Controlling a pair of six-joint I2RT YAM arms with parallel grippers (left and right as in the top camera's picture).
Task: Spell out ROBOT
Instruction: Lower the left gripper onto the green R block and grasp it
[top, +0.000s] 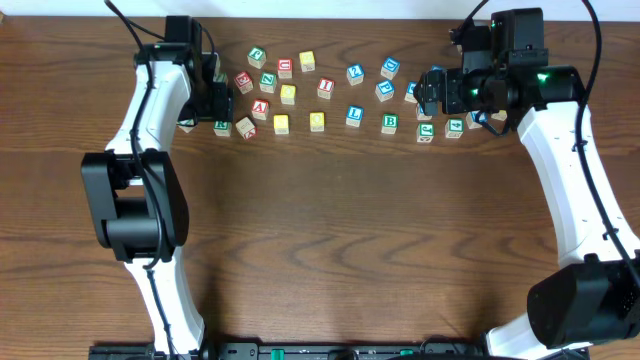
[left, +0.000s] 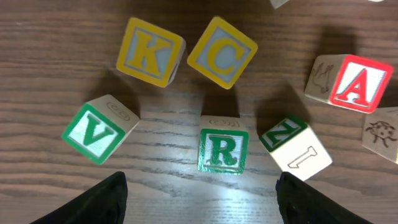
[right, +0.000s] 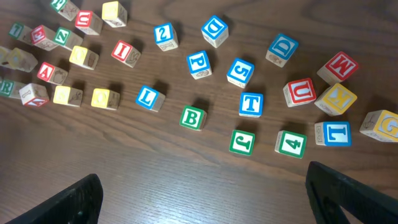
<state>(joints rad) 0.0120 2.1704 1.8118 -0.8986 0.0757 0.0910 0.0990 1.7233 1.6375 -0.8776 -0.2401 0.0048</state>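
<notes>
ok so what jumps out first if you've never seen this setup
A loose band of small wooden alphabet cubes stretches across the far side of the dark wooden table. The left gripper hangs open right by the green-lettered R cube, which sits between a green-lettered V cube and a green-lettered N cube. The right gripper, also open, looks down on the blue-lettered T cube and green-lettered B cube.

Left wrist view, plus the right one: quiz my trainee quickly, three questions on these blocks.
1. True or false: the left claw is shut on the green R block.
2. The K block has a letter coloured: a) yellow, b) green, c) red.
3. Right wrist view: the blue T block lies to the ___ of the green B block.
Key: 1 false, it is open; 2 a; 3 right.
</notes>
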